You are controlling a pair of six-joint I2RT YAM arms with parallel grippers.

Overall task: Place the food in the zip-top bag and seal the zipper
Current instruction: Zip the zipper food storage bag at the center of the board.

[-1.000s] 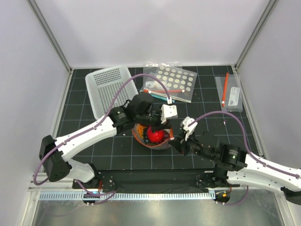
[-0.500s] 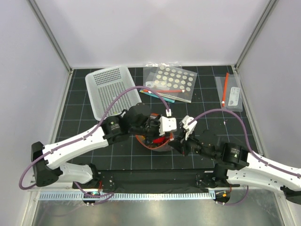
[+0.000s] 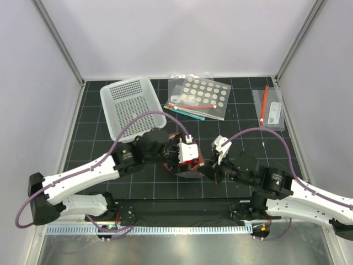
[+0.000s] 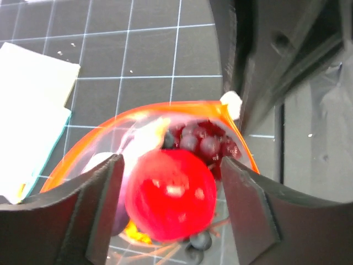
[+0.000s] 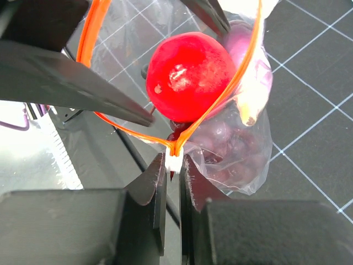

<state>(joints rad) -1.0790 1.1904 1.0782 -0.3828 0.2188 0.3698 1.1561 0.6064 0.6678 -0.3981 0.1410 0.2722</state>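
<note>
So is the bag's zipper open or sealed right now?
Open: the zipper gapes in a wide loop, apple visible through it; right pincer pinches one end.

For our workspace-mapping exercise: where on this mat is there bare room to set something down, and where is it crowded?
Bare mat lies between the dotted bag and the small labelled bag, and beside the white basket on its left. Crowded: front-centre, where left gripper and right gripper meet at the zip-top bag.

One zip-top bag (image 5: 242, 154); two other bags (image 3: 199, 95) (image 3: 271, 110); one apple (image 5: 187, 74); one basket (image 3: 129, 105)
</note>
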